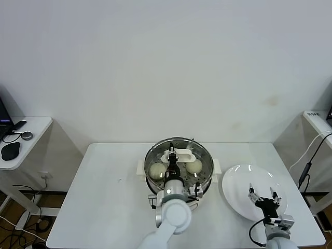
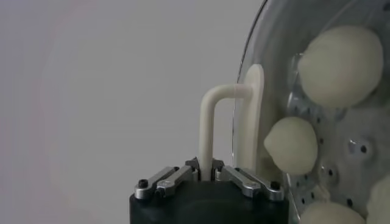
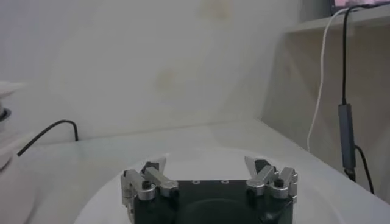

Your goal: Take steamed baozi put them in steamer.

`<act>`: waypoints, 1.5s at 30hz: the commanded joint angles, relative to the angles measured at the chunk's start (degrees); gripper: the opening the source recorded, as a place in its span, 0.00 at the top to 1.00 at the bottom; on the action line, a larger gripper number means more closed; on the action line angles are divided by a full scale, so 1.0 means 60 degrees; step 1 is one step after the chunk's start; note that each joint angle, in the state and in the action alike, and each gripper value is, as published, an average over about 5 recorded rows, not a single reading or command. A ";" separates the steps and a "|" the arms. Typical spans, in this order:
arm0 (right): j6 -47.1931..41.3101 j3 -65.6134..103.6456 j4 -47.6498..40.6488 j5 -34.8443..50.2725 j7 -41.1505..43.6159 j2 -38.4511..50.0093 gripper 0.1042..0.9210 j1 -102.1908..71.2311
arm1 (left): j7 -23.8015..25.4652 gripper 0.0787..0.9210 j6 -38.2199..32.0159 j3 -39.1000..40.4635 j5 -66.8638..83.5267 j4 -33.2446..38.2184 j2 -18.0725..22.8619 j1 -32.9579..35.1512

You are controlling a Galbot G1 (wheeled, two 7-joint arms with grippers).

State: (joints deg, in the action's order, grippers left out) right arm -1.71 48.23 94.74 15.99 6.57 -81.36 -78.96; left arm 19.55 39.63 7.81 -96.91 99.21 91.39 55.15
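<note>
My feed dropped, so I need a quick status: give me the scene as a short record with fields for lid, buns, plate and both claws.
lid: glass lid on the steamer, held by its white handle
buns: baozi seen through the lid, inside the steamer
plate: white plate, no buns on it
left claw: left claw shut on the lid handle, over the steamer
right claw: right claw open, holding nothing, above the plate

- Round shiny steel steamer (image 1: 179, 167) w/ glass lid (image 1: 203, 155) on it: desk (image 1: 104, 207) centre, baozi (image 1: 194, 166) inside.
- Flat white round plate (image 1: 238, 192): on desk, right of steamer, apart.
- Left tool (image 1: 173, 157) over lid; right tool (image 1: 263, 196) over plate.
</note>
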 commanded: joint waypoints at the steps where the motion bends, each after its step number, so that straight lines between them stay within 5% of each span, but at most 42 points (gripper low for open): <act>1: 0.0004 -0.0007 -0.0012 -0.0006 -0.0001 -0.0010 0.12 0.0020 | 0.0007 0.89 0.0005 0.0037 -0.0010 -0.0009 0.0009 0.0034; 25: 0.0031 0.0025 0.0045 0.0009 -0.0006 -0.0022 0.12 -0.0002 | 0.0048 0.88 -0.0007 0.0295 0.0029 0.0040 0.0026 0.0148; 35: 0.0043 0.0092 0.0118 0.0031 -0.0004 0.0012 0.12 -0.0113 | 0.0165 0.58 -0.0016 0.0486 0.0039 0.0597 -0.0159 0.0443; 45: -0.0005 0.0055 0.0093 -0.0011 -0.0011 -0.0004 0.12 -0.0037 | 0.0832 0.24 -0.0019 0.0696 0.0204 0.2561 -0.0866 0.1288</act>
State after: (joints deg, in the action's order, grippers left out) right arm -1.60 48.59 95.28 15.98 6.50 -81.37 -79.30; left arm 21.41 39.51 11.46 -96.36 105.16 88.98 59.16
